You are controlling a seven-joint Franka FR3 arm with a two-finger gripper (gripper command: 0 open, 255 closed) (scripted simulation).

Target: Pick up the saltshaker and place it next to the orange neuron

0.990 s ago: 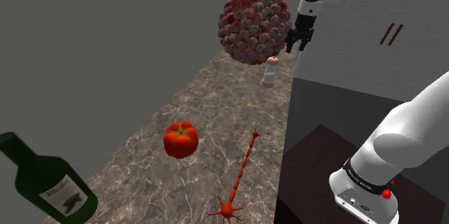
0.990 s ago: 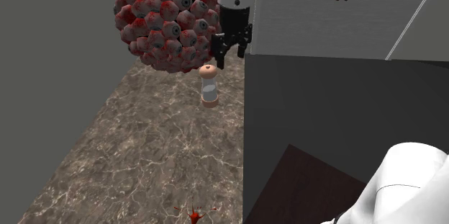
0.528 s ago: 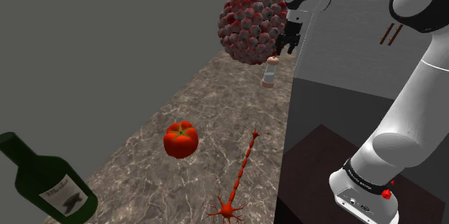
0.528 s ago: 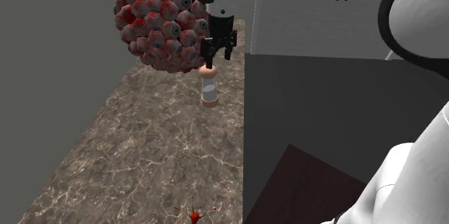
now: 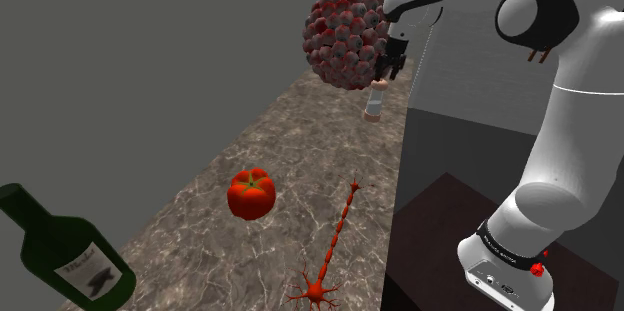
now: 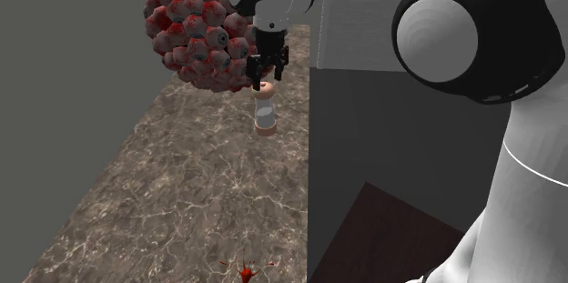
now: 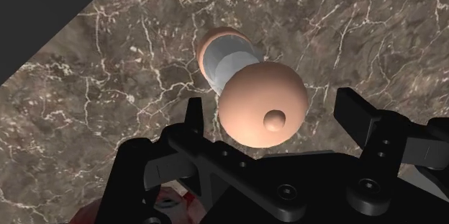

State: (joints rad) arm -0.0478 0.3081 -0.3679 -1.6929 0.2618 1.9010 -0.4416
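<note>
The saltshaker stands upright on the brown marbled counter, a grey body with a peach cap and base. My gripper hangs straight above it, open. In the wrist view the rounded cap sits between the two fingers of the gripper, with a gap on each side, so nothing is held. The orange neuron lies flat at the near end of the counter, its long tail pointing toward the shaker.
A large ball of red-stained eyeballs hovers close beside the gripper. A tomato and a green wine bottle sit nearer on the counter. A tall dark cabinet borders the counter at the shoulder view's right.
The gripper has moved toward the shoulder view's left and come down, from beside the cabinet edge to directly over the saltshaker's cap. The shaker has not moved.
</note>
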